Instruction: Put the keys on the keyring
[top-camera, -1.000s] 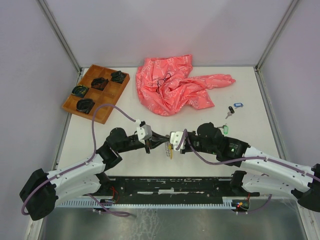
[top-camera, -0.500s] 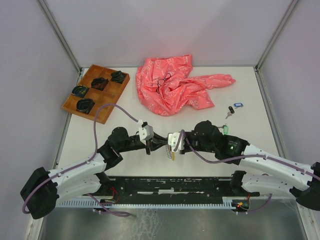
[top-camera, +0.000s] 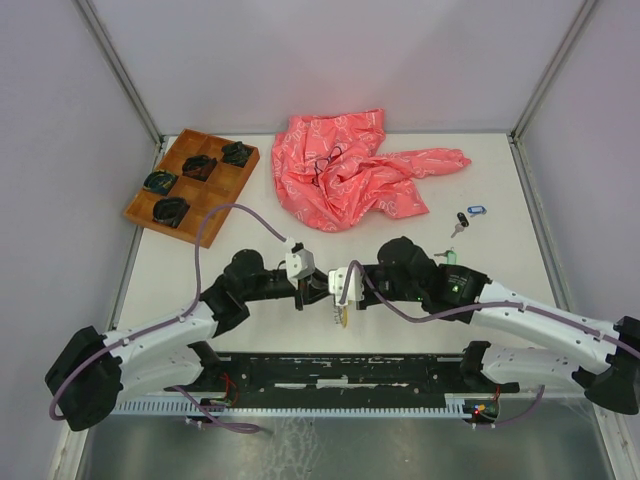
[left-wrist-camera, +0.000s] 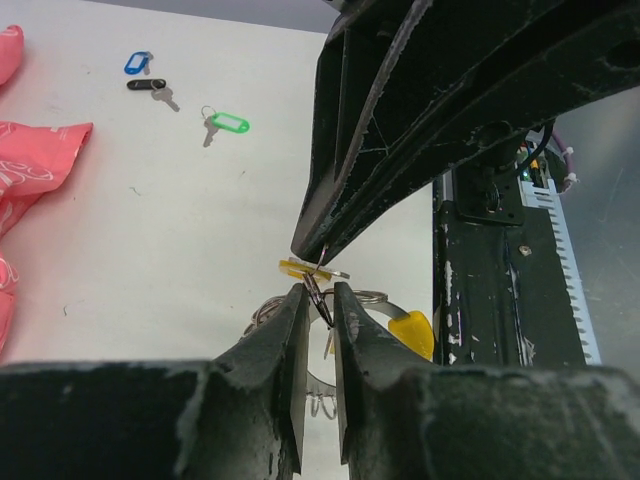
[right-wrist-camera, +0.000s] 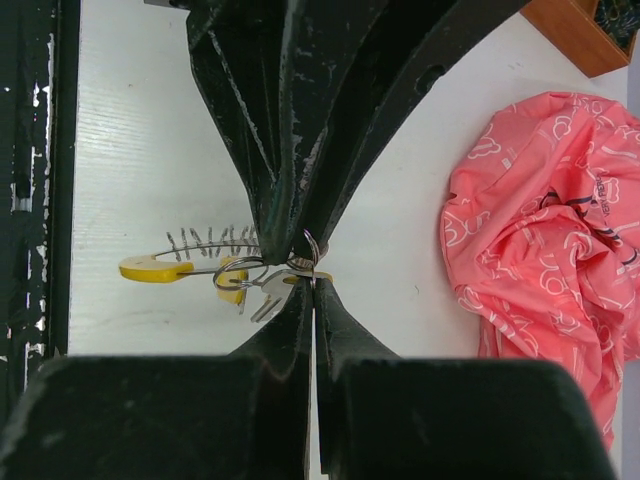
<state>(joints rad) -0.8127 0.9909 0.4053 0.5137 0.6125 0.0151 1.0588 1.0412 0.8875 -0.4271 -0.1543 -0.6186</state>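
Note:
My left gripper (top-camera: 306, 294) and right gripper (top-camera: 330, 292) meet tip to tip above the near table. The keyring (right-wrist-camera: 210, 241), a grey coil-like ring with a yellow end, hangs from the ring in the right fingers and also shows in the top view (top-camera: 341, 313). The right gripper (right-wrist-camera: 313, 288) is shut on the small split ring of a yellow-tagged key (right-wrist-camera: 266, 296), right at the left fingertips. The yellow tag (left-wrist-camera: 303, 268) sits under the right fingers. A green key (top-camera: 450, 257), a black key (top-camera: 460, 220) and a blue key (top-camera: 476, 210) lie on the table at the right.
A crumpled pink cloth (top-camera: 350, 180) with a thin dark cord loop lies at the back centre. A wooden tray (top-camera: 140, 214) of dark items stands at the back left. A black rail (top-camera: 350, 375) runs along the near edge.
Both grippers have closed in on each other a little, the left moving right and the right moving left. The keyring and yellow key stay between them.

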